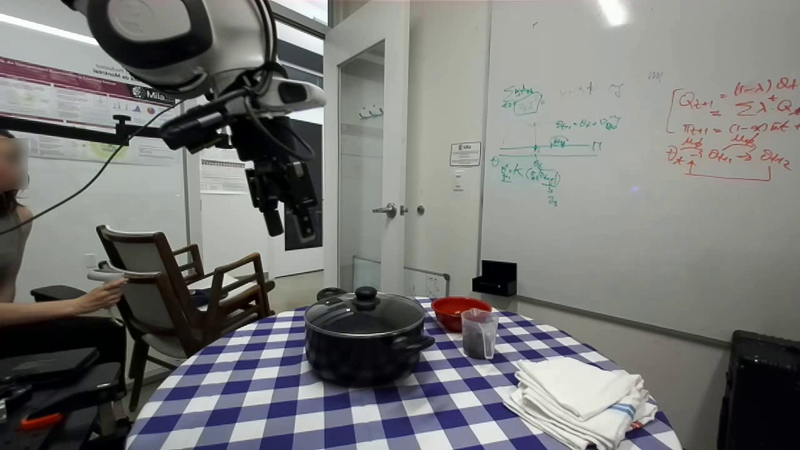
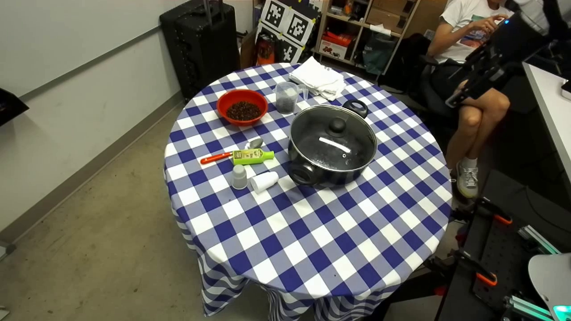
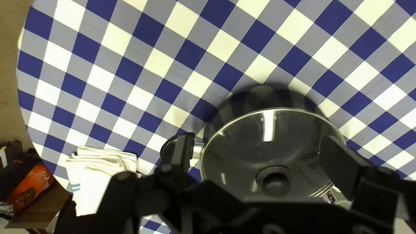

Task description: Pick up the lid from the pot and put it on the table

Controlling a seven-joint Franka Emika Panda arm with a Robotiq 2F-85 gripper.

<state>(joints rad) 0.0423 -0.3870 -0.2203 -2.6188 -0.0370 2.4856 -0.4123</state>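
Higher than the lid [image 1: 367,317], well apart, pincer [image 3: 256,139] spread wide, empty

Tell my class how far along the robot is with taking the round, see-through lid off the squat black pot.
Done: nothing yet; the lid sits on the pot. In hand: nothing; the open black two-finger gripper hangs higher, clear of the lid. Left: grip, lift and set the lid on the round table with blue-and-white checked cloth.

Round tabletop [image 2: 339,236] in blue-and-white checks; squat black pot [image 1: 361,357]; round, dark see-through lid [image 2: 328,154]; round red bowl [image 1: 446,316]; lime-green bottle [image 2: 252,156]; blue-striped white cloths [image 1: 572,394]; black two-fingered pincer [image 1: 290,229].
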